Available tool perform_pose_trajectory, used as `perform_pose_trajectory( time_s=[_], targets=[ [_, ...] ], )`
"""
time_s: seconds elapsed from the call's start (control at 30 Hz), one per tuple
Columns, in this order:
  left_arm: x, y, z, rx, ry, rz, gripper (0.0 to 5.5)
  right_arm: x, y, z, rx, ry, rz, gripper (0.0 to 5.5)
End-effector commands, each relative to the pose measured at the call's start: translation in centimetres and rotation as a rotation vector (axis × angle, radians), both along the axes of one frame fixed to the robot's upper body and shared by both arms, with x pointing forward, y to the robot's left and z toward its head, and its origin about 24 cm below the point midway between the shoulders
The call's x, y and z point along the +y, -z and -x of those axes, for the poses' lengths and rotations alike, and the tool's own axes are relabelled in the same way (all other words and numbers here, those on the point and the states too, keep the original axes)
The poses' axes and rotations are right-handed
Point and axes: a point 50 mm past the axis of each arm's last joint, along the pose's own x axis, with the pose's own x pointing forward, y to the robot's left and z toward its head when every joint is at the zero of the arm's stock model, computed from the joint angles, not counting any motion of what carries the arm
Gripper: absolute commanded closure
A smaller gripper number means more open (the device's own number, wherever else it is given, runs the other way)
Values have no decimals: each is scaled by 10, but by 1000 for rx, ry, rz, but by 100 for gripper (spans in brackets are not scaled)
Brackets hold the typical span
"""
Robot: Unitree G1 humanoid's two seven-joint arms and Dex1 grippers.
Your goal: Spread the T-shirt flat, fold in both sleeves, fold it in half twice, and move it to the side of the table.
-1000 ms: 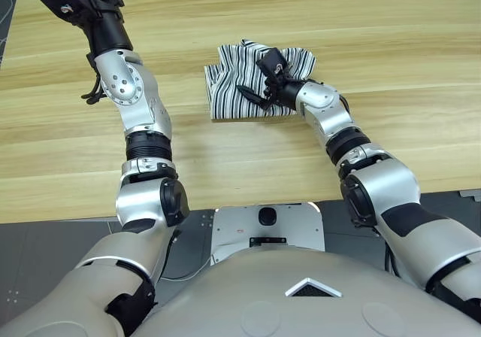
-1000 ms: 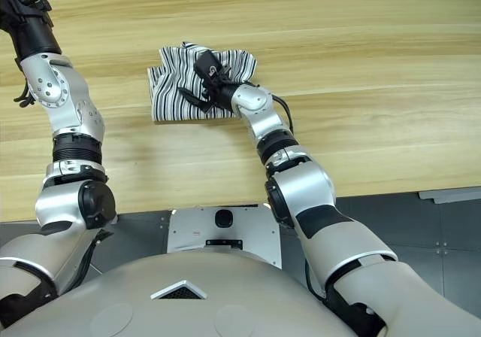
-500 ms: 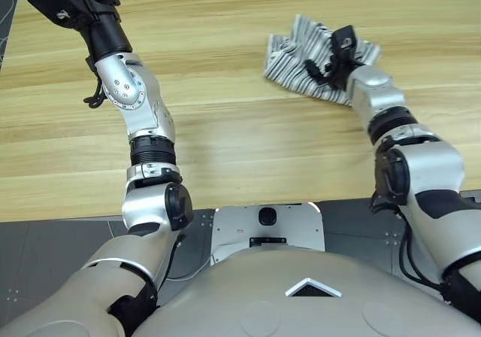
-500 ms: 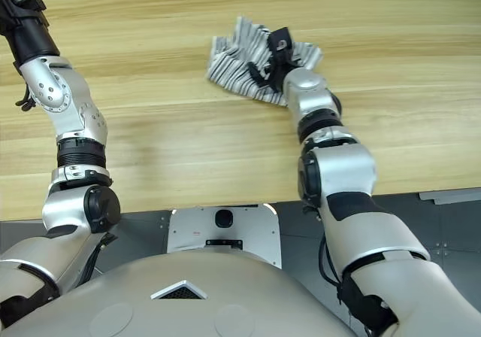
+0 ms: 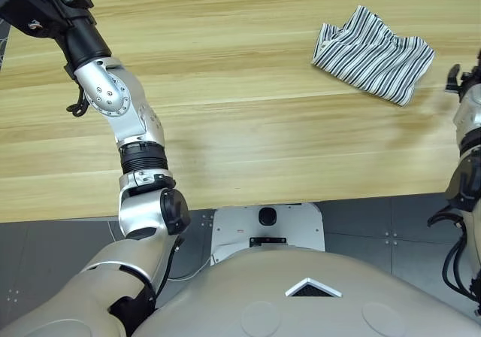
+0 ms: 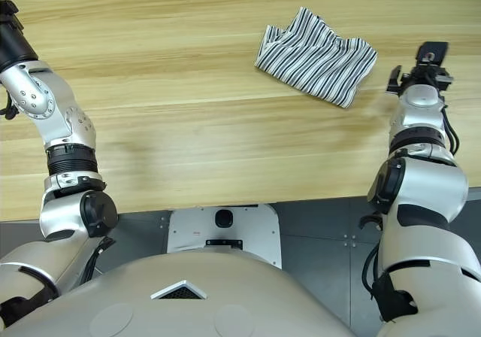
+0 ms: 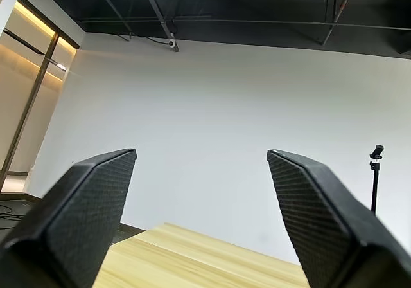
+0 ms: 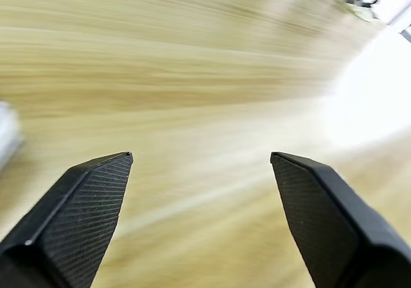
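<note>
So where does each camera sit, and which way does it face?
Eye views: on the head, looking forward and down at the pale wooden table and folded black-and-white striped T-shirt; both arms show; they share one scene.
Left wrist view: on the left wrist, aimed over the table at a white wall; open left gripper frames it.
Right wrist view: on the right wrist, low along the table; open right gripper.

T-shirt (image 5: 373, 53) on the table (image 5: 225, 126), right side — right gripper (image 8: 202, 156) near, further right
</note>
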Motion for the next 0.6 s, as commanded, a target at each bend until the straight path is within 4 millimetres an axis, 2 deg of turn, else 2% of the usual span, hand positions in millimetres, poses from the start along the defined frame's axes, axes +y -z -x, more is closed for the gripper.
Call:
perform_pose_trajectory(
  time_s=[0.03,0.17,0.27,0.37,0.43,0.5,0.6],
  targets=[
    [7,6,2,36,-25,6,170,-13,-11,5,-96,84,45,152],
    [10,8,3,43,-29,13,170,5,-25,-13,-252,33,20,152],
    [8,10,3,51,-21,15,170,23,-49,-28,-464,-21,32,152],
    [6,19,4,94,-10,28,170,66,-75,-41,-742,-217,21,152],
    [2,28,6,133,10,29,170,97,-85,-31,-899,-350,34,152],
    [-2,34,9,164,36,9,170,122,-85,-12,-983,-445,48,152],
    [-7,46,18,230,66,-44,170,165,-62,14,-979,-579,-26,152]
  ],
)
